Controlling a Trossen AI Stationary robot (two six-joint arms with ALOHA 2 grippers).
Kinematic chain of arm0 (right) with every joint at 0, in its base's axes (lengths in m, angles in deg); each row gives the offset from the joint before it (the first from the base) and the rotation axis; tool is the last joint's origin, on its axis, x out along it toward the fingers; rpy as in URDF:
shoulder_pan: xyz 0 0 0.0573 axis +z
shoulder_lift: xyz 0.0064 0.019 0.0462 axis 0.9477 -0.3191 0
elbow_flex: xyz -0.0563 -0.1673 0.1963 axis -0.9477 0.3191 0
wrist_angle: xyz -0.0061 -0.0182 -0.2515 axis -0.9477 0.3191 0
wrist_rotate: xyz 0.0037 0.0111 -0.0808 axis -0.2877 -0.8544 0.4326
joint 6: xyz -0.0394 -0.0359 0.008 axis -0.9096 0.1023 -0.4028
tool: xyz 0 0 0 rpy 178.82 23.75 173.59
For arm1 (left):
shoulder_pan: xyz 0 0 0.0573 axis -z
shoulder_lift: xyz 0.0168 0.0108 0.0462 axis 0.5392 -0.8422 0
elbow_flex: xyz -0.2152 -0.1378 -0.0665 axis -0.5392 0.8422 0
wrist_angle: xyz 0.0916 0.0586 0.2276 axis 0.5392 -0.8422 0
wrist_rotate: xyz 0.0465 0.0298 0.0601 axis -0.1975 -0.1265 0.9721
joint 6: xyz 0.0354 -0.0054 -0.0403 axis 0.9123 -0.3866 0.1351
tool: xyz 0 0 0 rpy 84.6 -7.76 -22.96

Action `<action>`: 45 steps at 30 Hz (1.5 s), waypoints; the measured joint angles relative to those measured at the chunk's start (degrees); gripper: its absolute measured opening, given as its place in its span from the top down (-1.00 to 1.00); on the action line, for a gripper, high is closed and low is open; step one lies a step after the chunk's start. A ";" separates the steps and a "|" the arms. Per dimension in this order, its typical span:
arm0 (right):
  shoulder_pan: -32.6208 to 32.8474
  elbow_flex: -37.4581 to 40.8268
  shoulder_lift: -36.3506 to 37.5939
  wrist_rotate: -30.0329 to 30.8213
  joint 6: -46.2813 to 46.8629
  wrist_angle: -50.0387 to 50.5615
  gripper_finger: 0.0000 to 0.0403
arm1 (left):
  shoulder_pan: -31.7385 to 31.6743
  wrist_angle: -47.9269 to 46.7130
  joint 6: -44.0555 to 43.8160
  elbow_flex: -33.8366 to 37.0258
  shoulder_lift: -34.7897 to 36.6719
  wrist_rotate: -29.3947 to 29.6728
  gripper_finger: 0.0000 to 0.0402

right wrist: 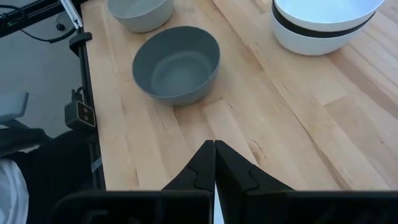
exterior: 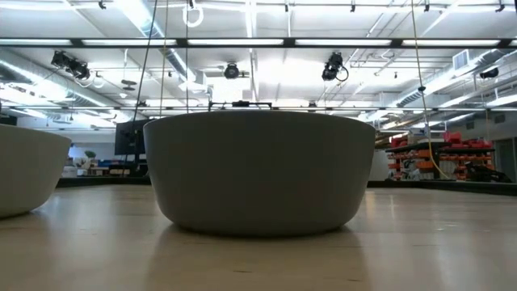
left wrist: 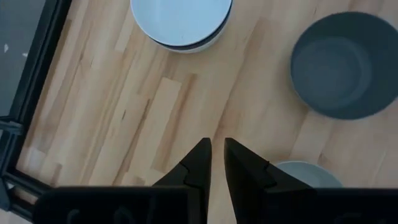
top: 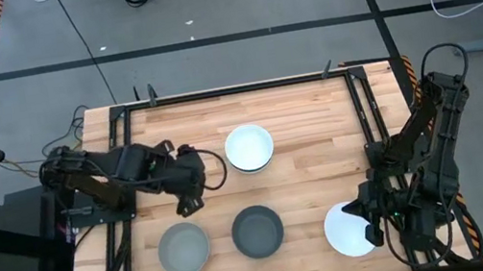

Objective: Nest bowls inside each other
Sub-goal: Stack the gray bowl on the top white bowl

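Observation:
A stack of bowls (top: 249, 147) stands on its base at the table's far middle. It shows a white bowl on top, a black rim band (right wrist: 323, 28) under it and a white bowl at the bottom (left wrist: 180, 25). The light grey bowl (top: 183, 248) and the dark grey bowl (top: 258, 230) stand apart near the near edge (exterior: 258, 174). Another white bowl (top: 346, 229) sits at the near right. My left gripper (top: 186, 204) (left wrist: 215, 146) hovers between the stack and the light grey bowl, all but shut. My right gripper (top: 369, 224) (right wrist: 214, 146) is shut, over the near-right white bowl's edge.
A black metal frame (top: 370, 115) runs along the table's sides and far edge. Bare wood lies between the stack and the two grey bowls (left wrist: 155, 106). In the low view the light grey bowl (exterior: 24, 170) stands left of the dark grey one.

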 joint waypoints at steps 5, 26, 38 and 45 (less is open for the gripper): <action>0.00 0.00 0.00 -0.02 -0.27 0.00 0.94 | 2.02 0.29 -2.81 1.25 -0.33 0.71 0.77; -0.37 0.00 0.00 0.02 -2.54 0.24 0.94 | 2.64 16.91 -21.43 45.94 16.58 -10.03 0.77; -3.79 0.00 0.00 -2.02 -2.47 0.33 0.94 | 2.64 24.06 -23.87 57.94 19.52 -17.98 0.70; -5.04 0.00 0.00 -3.53 -2.56 0.38 0.94 | 3.01 30.73 -22.42 59.68 19.50 -21.58 0.54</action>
